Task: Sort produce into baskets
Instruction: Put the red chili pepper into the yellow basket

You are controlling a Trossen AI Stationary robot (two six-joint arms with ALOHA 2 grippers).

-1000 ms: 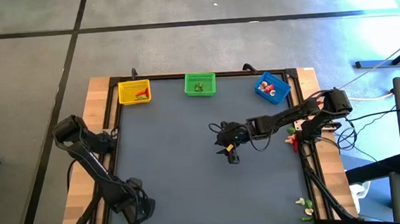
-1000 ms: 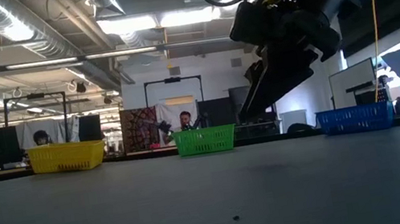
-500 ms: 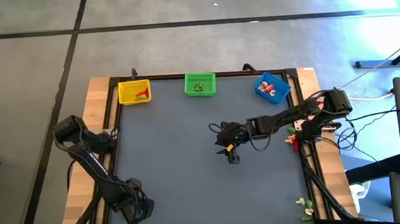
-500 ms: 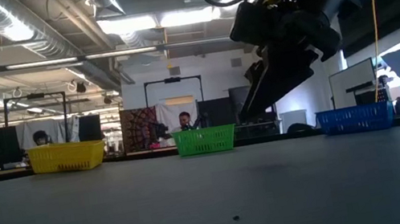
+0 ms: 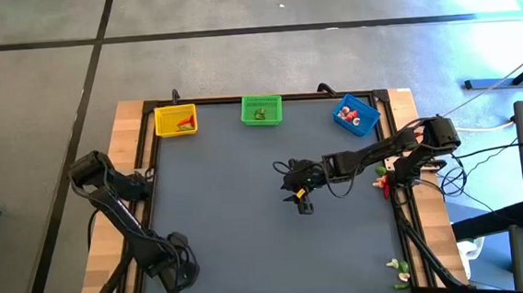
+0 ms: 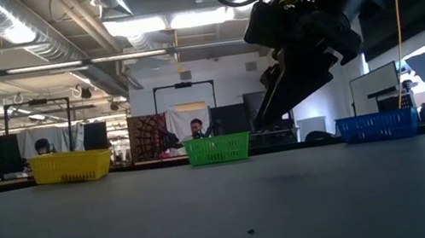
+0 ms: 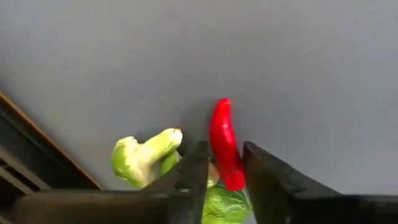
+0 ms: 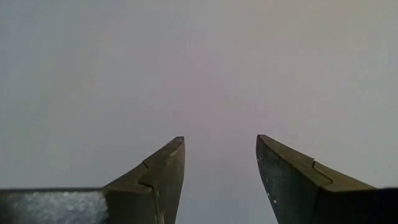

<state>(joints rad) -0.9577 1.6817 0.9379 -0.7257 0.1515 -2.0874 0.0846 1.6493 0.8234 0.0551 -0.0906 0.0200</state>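
Note:
In the left wrist view a red chilli (image 7: 222, 134) lies on the grey mat at the table's near left corner. My left gripper (image 7: 225, 147) points down over it and is closing on it. A pale green piece (image 7: 144, 157) and a darker green piece (image 7: 225, 205) lie right beside it. In the high view that gripper (image 5: 173, 271) covers them. The yellow basket (image 5: 175, 121), green basket (image 5: 261, 110) and blue basket (image 5: 356, 115) stand along the far edge, each with pieces inside. My right gripper (image 5: 300, 202) hangs open over the bare middle of the mat, its fingers (image 8: 168, 168) tilted down. My left gripper is closing on the chilli's near end (image 7: 232, 177) with its two fingers, which come from above and stand on either side of it. The chilli's far end (image 7: 222, 107) sticks out past the fingertips. The chilli lies flat on the mat.
More produce lies on the mat's right edge: red pieces (image 5: 381, 184) by the right arm's base and green and cream pieces (image 5: 399, 268) near the front right corner. The mat's dark frame (image 7: 37, 155) runs close beside my left gripper.

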